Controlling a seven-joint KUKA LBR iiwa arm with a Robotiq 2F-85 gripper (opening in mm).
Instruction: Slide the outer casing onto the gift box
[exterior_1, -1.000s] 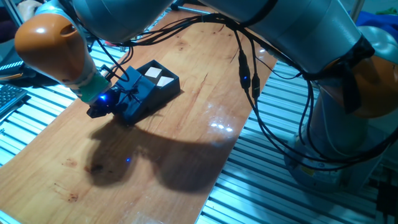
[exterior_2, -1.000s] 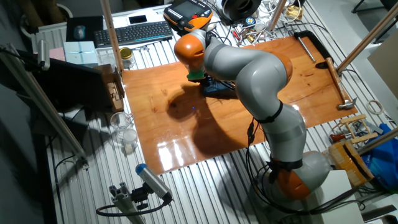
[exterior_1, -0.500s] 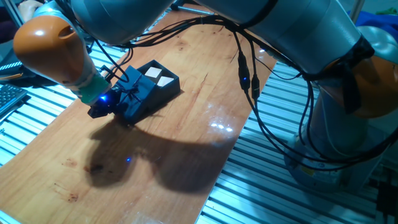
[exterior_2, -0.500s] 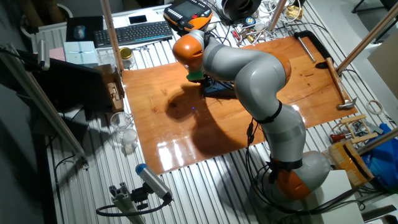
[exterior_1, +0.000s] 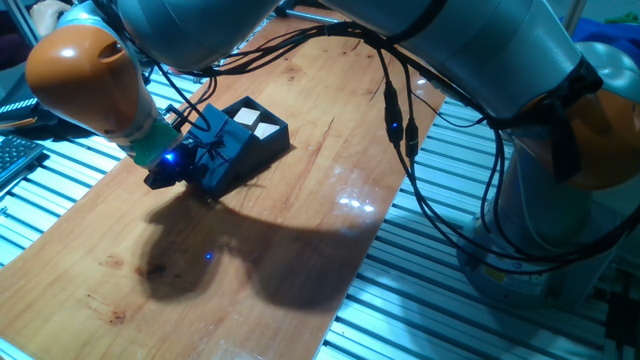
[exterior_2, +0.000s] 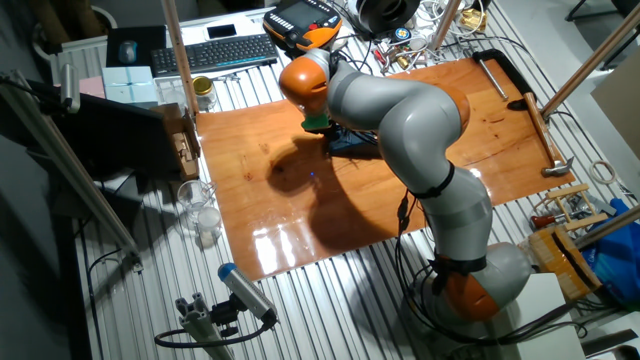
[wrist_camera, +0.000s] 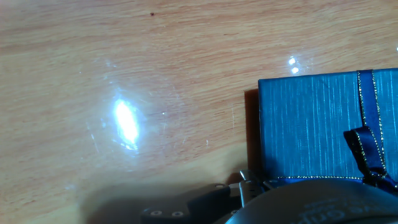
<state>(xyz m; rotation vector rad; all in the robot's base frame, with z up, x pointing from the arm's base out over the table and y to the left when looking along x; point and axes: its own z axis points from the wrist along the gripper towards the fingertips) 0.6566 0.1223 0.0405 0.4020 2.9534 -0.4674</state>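
Note:
The outer casing (exterior_1: 222, 158), a dark navy sleeve with a thin ribbon bow, lies on the wooden table and covers the near part of the gift box (exterior_1: 258, 127). Tan and white squares show at the box's far, uncovered end. My gripper (exterior_1: 160, 178) is low at the casing's near-left end, against it. In the hand view the casing's blue top (wrist_camera: 311, 130) with its ribbon fills the right, and the gripper's tip (wrist_camera: 245, 185) sits at the casing's corner. The jaws are hidden, so I cannot tell whether they hold the casing. The other fixed view shows the gripper (exterior_2: 322, 128) beside the box (exterior_2: 355, 146).
The wooden board (exterior_1: 300, 230) lies on a slatted aluminium table. Black cables (exterior_1: 395, 120) hang from the arm over the board's right side. A keyboard (exterior_2: 215, 50), a jar (exterior_2: 203, 90), clamps and tools (exterior_2: 520, 95) stand around the board's edges.
The arm's wrist has shifted very slightly to the right, toward the box. The casing and the box look unmoved.

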